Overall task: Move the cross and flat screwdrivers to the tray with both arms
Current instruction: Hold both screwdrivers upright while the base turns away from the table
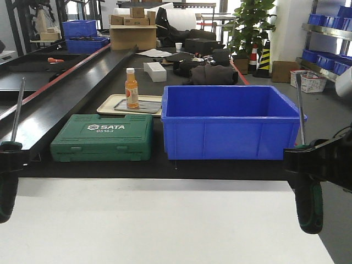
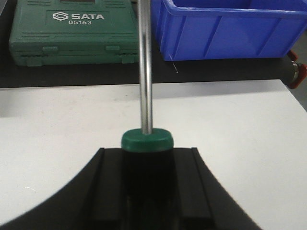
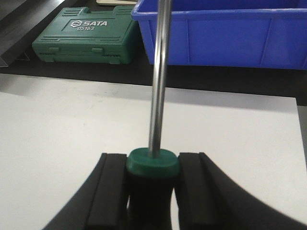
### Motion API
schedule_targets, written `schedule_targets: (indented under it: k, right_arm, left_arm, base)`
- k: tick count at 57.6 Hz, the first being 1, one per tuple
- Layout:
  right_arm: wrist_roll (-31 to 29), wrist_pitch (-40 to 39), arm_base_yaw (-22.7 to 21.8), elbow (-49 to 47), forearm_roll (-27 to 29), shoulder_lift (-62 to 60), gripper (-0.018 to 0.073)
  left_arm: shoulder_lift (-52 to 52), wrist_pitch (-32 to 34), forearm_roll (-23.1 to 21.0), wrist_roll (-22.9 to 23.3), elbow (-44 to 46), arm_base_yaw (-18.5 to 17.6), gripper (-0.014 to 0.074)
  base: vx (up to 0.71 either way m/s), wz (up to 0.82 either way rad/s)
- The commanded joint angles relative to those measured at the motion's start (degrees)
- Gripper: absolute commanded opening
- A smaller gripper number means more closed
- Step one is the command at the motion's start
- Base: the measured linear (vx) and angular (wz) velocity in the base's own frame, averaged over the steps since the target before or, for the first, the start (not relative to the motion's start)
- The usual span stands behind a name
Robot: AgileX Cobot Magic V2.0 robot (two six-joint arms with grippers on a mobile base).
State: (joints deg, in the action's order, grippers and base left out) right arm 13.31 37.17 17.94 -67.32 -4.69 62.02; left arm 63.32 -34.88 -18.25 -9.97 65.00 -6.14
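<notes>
Workshop: blue storage bin [image 1: 231, 124], green tool case [image 1: 103, 137]

White tabletop [image 1: 154, 220] up front, plain matte. Right behind it there's a long black bench [image 1: 220, 169] w/ stuff sitting on it: green SATA case [image 1: 103, 137] at the near edge, big blue bin [image 1: 230, 124] just beside it, and a beige tray [image 1: 107, 105] behind the case. Further back a white box [image 1: 155, 71] & some dark bundled cloth [image 1: 212, 74], can't tell more tbh.
</notes>
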Motion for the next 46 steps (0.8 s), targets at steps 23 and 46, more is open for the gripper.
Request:
schedule_targets:
  k: [23,46]
  right_arm:
    - [-0.3,-4.9,-0.2,-1.9,-0.8,-0.9,-0.0009]
    - [-0.3,-4.9,-0.2,-1.9,-0.8,-0.9,-0.0009]
  left_arm:
    - [-1.5,4.4,-1.4,0.1,2.1,-0.4,-0.0001]
    - [-1.5,4.4,-1.4,0.1,2.1,-0.4,-0.0001]
  base:
    - [-0.01,0.01]
    - [-0.09,-0.01]
